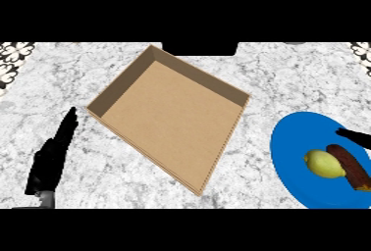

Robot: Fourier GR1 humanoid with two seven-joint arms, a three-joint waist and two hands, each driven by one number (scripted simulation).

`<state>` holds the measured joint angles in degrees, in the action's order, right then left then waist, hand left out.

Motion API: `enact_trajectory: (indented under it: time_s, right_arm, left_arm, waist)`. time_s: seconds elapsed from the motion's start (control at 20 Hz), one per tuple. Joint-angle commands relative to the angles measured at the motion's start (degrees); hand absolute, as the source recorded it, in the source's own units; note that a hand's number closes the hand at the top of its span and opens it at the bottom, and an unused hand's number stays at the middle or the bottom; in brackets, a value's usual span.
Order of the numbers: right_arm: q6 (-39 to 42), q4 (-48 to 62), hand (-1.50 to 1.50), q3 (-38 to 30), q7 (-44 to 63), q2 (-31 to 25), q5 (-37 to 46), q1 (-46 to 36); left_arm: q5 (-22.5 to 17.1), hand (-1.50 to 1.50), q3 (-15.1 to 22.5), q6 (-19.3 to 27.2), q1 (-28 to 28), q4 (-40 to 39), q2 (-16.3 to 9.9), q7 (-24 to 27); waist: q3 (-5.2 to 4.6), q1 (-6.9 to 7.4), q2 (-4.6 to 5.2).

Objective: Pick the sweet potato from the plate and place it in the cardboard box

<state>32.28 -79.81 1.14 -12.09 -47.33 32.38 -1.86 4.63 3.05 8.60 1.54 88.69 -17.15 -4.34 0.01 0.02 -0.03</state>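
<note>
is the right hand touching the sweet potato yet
Apart. The head view shows blue plate between the right hand and the sweet potato.

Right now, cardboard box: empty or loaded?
Empty. The cardboard box shows only bare brown floor; the sweet potato lies on the blue plate.

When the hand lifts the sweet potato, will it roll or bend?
The sweet potato looks long and rounded, so it probably stays stiff but may roll sideways on the plate. The lemon touching it might get nudged.
</note>
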Motion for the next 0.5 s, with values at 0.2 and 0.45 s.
enact_trajectory:
  time_s: [0.2, 0.45]
  right_arm:
    - [3.9, -1.0, -1.5, -3.8, -0.1, 3.7, 4.0, -1.3]
    - [3.0, -0.5, -1.5, -4.2, 0.1, 7.6, 6.9, -0.3]
  left_arm:
    - [1.4, 0.0, -2.7, -2.8, 0.6, 0.3, 1.2, 0.2]
    - [3.4, 0.0, -2.8, -2.5, -1.6, -0.3, 3.3, -1.2]
  waist:
    - [-0.02, -0.05, -0.01]
    - [-0.02, -0.1, 0.0]
